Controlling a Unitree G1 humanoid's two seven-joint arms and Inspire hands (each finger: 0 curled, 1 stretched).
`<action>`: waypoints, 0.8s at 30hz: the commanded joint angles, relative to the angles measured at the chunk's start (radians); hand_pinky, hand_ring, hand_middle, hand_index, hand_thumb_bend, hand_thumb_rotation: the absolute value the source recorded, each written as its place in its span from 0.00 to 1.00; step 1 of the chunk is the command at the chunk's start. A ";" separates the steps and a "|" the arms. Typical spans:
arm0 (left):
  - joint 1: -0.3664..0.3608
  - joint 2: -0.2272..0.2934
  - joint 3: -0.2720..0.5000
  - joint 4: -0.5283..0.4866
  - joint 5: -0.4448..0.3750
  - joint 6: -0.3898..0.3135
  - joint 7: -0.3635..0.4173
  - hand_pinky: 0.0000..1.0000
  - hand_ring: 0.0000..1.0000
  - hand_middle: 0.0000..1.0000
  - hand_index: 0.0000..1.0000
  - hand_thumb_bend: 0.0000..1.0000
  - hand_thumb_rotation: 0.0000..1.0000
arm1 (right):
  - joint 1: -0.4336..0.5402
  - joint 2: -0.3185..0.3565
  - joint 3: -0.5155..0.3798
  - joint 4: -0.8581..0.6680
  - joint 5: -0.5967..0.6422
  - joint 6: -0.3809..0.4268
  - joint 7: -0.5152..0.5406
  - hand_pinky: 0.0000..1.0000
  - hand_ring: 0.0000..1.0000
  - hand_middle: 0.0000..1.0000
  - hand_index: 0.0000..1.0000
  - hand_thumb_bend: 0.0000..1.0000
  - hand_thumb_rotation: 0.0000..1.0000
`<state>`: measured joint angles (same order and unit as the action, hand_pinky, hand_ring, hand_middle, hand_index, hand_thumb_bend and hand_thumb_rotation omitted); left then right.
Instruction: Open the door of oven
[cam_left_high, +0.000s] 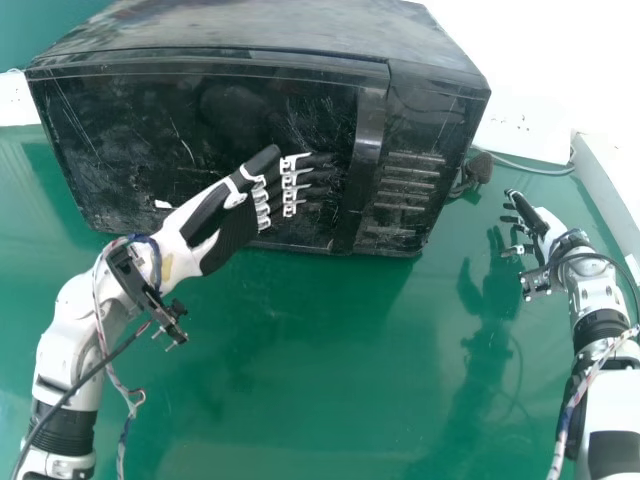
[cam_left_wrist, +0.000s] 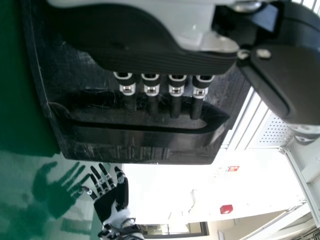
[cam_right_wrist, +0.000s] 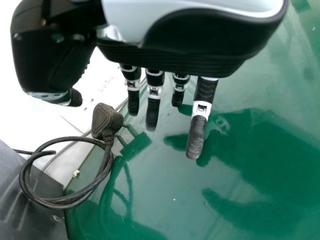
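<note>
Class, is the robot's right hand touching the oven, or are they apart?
Apart: in the head view, green tabletop shows between the right hand and the oven.

- ok so no readable words or numbers anywhere here, sorry
- left wrist view has a little red sign (cam_left_wrist: 233, 169) up on the pale wall (cam_left_wrist: 175, 192), got some light marks on it but way too small to make out
- right wrist view, tiny dark marks on the white surface (cam_right_wrist: 52, 117) near the plug (cam_right_wrist: 106, 120), can't tell if they're letters
</note>
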<state>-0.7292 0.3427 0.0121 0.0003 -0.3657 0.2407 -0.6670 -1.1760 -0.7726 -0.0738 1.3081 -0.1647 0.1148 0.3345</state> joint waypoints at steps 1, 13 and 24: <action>-0.006 -0.012 -0.014 0.020 0.020 -0.028 -0.001 0.81 0.99 0.99 0.97 1.00 0.82 | 0.083 0.035 0.016 0.049 -0.016 0.051 0.049 0.63 0.77 0.88 0.95 0.63 0.65; -0.039 -0.019 -0.033 0.090 0.116 -0.046 0.032 0.81 0.96 0.96 0.94 1.00 0.82 | 0.081 0.036 0.022 0.049 -0.023 0.058 0.047 0.65 0.76 0.87 0.93 0.64 0.68; -0.062 -0.035 -0.055 0.144 0.143 -0.080 0.018 0.82 0.97 0.98 0.97 0.99 0.84 | 0.080 0.034 0.020 0.049 -0.021 0.057 0.063 0.56 0.74 0.87 0.95 0.65 0.67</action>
<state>-0.7780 0.3156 -0.0274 0.1321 -0.2346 0.1794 -0.6400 -1.1770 -0.7760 -0.0702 1.3080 -0.1681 0.1130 0.3472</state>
